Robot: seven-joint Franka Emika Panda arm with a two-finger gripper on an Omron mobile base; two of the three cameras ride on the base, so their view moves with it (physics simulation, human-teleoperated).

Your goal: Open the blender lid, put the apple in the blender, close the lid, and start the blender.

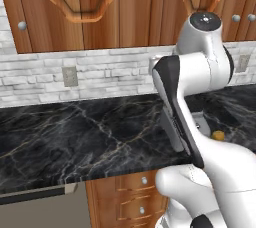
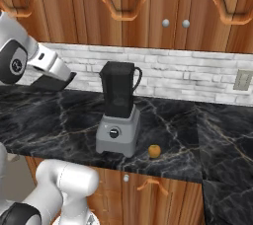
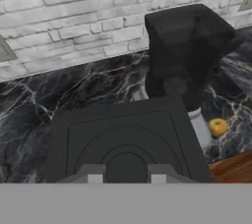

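Note:
The blender [image 2: 117, 115] stands on the black marble counter, a grey base with a round knob under a tall dark jar [image 3: 187, 46]. A small yellow-orange apple [image 2: 154, 151] lies on the counter just right of the base, near the front edge; it also shows as the apple [image 3: 218, 126] and the apple [image 1: 217, 135]. My gripper [image 2: 57, 75] is well left of the blender and above the counter, shut on the flat black blender lid [image 2: 52, 83]. In the hand view the blender lid [image 3: 123, 139] lies wide across the foreground, clamped at my gripper [image 3: 127, 175].
A white brick backsplash with a wall outlet [image 2: 242, 79] runs behind the counter [image 2: 59, 120]. Wooden cabinets hang overhead, and drawers sit below the counter's front edge. My own arm hides most of the blender in the left base view.

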